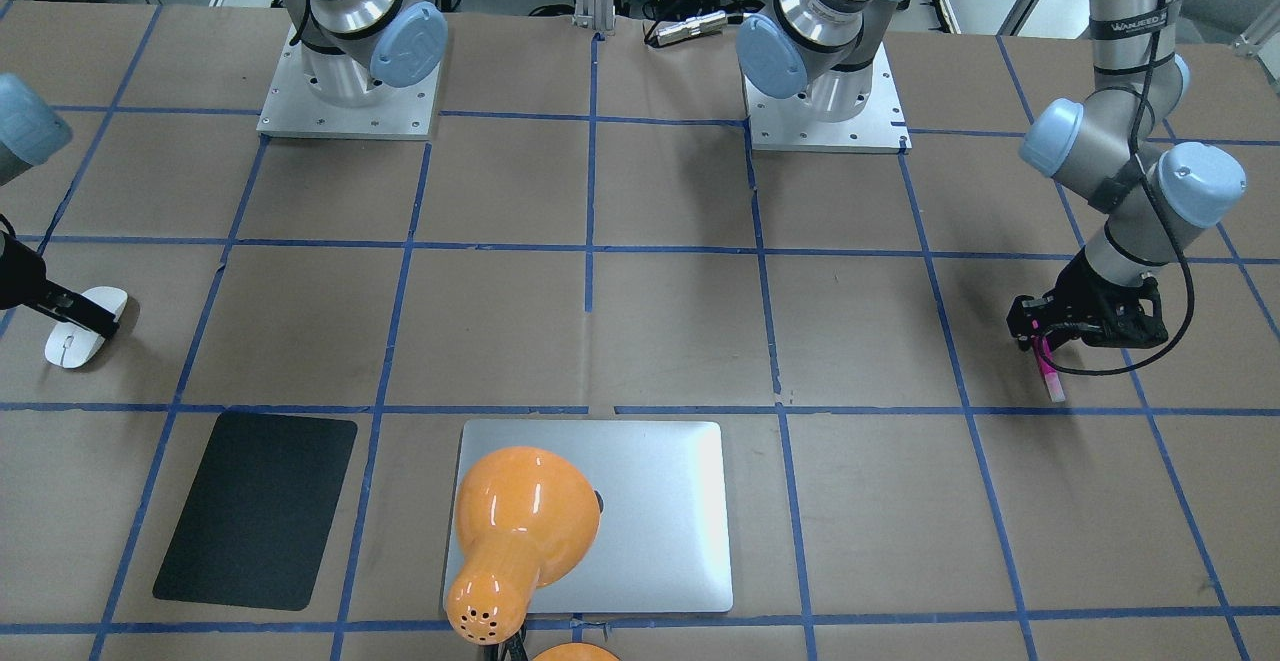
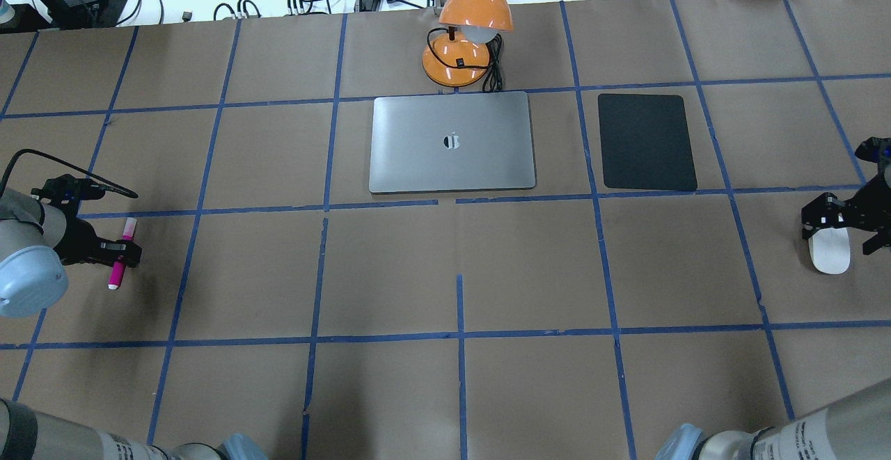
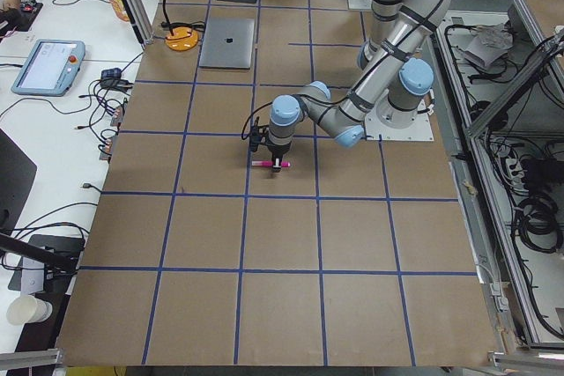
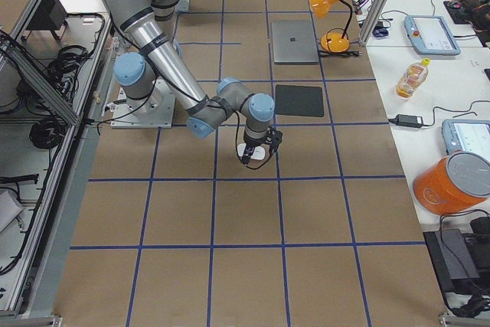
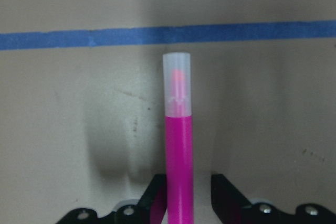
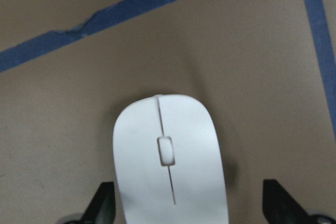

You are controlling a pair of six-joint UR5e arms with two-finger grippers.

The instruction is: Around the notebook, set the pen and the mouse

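the table point(image 2: 459, 390) was brown paper gridded with blue tape. the notebook point(image 2: 452, 168) lay shut and flat at its far middle in the overhead view. a lamp point(image 2: 465, 63) stood just beyond the notebook's far edge and a black mat point(image 2: 647, 141) lay near its right side. both arms were out at the table's ends, well apart from the notebook.

the right gripper point(image 6: 189, 190) was low over the mouse point(image 2: 830, 252), which rested on the paper at the far right. its jaws were apart and straddling the mouse. in the wrist view one finger sat just beside the mouse's edge while the other stood clear, so the grasp looked off-centre.

the left gripper point(image 2: 118, 255) straddled the pen point(image 5: 178, 161), which seemed to lie on the paper at the far left. its jaws were apart too, one finger against the barrel and a gap showing at the other.

the step looked to be picking both up. to do it well, i would centre the right gripper before closing, so the smooth shell would not slip sideways. i would close the left gently on the barrel, not the cap, lift straight, then set each down beside the notebook, clear of the lamp.
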